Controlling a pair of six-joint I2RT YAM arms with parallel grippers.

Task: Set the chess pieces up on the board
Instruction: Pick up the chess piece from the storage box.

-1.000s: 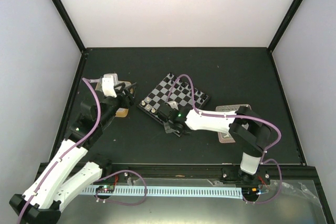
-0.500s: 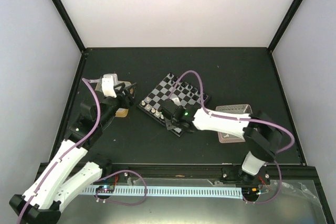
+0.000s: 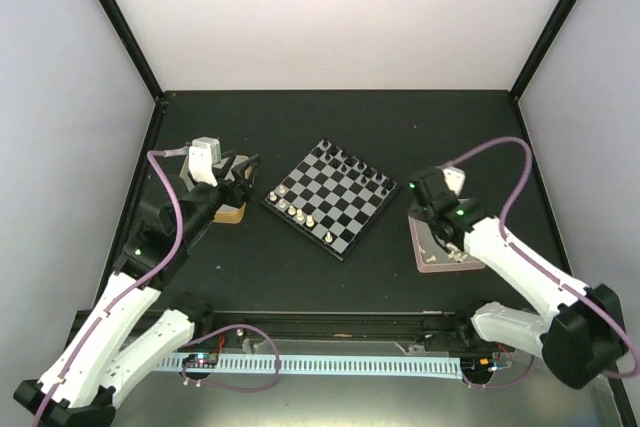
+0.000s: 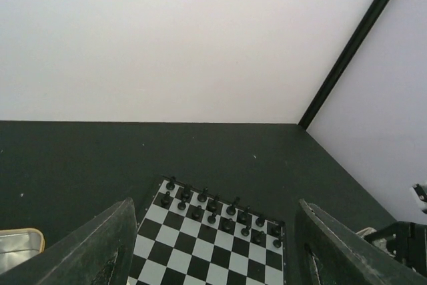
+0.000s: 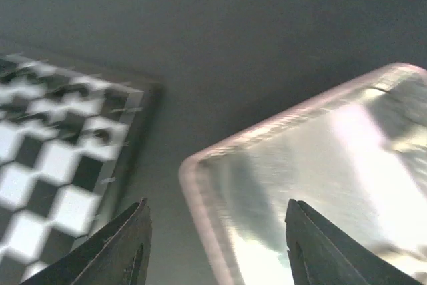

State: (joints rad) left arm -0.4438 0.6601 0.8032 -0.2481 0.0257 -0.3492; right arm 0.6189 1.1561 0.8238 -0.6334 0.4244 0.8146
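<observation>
Overhead feed's coming through sharp and evenly lit for me, white walls bright up top, the dark table (image 3: 450,127) soaking up the light with hardly a shadow on it. My left wrist view is crisp on the board (image 4: 200,258), fingers (image 4: 100,251) dark and a touch soft at the bottom edge. Right wrist is smeared with blur, the checks streaky, and I've got hard white glare off the pink tray (image 5: 300,178)

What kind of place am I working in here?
Likely a lab robot cell, not a home: a black table boxed in by plain white panels, with a slotted cable duct along its near edge.
</observation>
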